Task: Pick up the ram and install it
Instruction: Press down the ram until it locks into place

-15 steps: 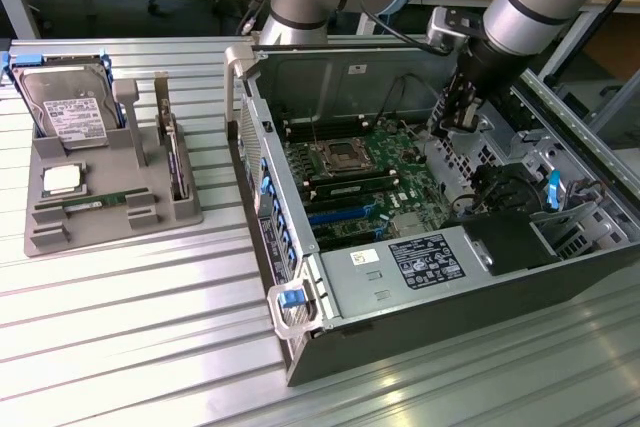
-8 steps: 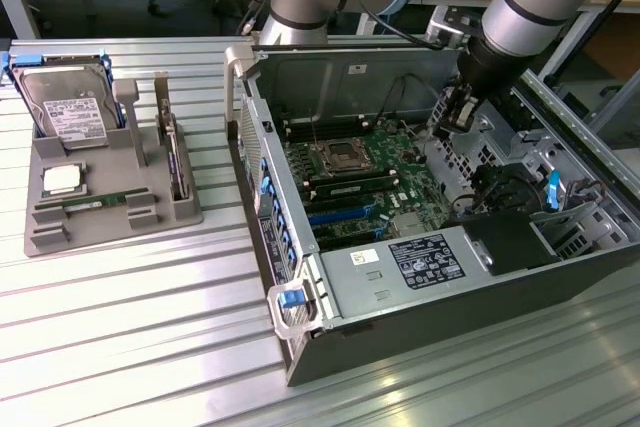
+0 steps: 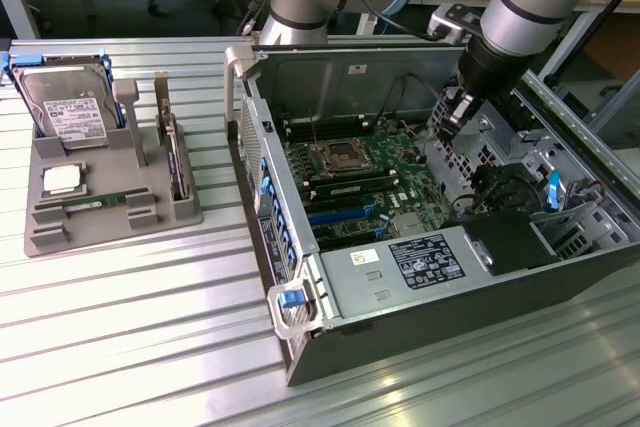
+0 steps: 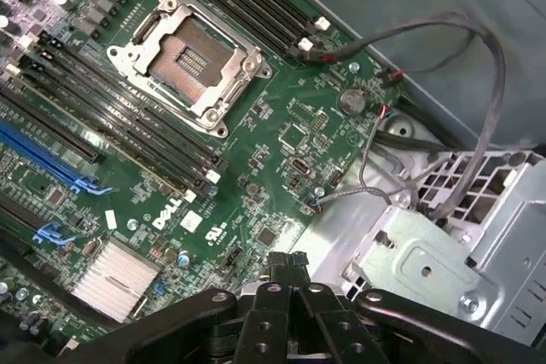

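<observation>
The ram (image 3: 95,202), a thin green stick, lies flat in the grey tray (image 3: 50,232) at the exterior view's left, below the square silver processor chip (image 3: 62,179). My gripper (image 3: 447,119) hangs far from it, inside the open computer case (image 3: 420,327), above the green motherboard (image 3: 375,172) near its right edge. In the wrist view, the gripper (image 4: 288,263) looks shut with nothing seen between its fingers. Below it are the motherboard (image 4: 281,125), the long black memory slots (image 4: 128,117) and the empty processor socket (image 4: 183,61).
A silver labelled hard drive (image 3: 70,107) stands at the tray's back. A thin board (image 3: 178,159) stands on edge in the tray's right slot. Loose cables (image 4: 478,66) run over a metal drive cage (image 4: 444,253) beside the gripper. A power supply (image 3: 420,262) fills the case's front.
</observation>
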Action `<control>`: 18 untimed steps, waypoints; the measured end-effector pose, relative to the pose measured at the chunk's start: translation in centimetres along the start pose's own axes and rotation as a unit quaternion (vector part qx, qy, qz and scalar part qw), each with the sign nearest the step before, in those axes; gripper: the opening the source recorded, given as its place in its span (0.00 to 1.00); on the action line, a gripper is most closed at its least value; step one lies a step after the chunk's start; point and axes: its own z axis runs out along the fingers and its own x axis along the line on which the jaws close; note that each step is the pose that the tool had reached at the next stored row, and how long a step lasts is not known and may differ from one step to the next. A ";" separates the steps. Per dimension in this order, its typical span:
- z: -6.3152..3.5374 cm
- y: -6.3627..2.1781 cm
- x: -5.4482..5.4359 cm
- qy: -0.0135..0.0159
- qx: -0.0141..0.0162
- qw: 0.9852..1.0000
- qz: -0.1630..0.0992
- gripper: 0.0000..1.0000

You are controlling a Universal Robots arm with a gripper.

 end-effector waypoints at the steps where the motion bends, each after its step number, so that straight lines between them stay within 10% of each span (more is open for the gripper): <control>1: 0.00 0.00 0.0 0.000 0.003 1.000 0.011 0.11; 6: 0.00 0.00 0.0 0.002 0.016 0.998 0.066 0.11; 10: 0.00 0.00 0.0 0.005 0.031 0.992 0.118 0.11; 15: 0.00 0.00 0.0 0.005 0.045 0.979 0.197 0.11; 18: 0.00 0.00 0.0 0.004 0.052 0.969 0.243 0.11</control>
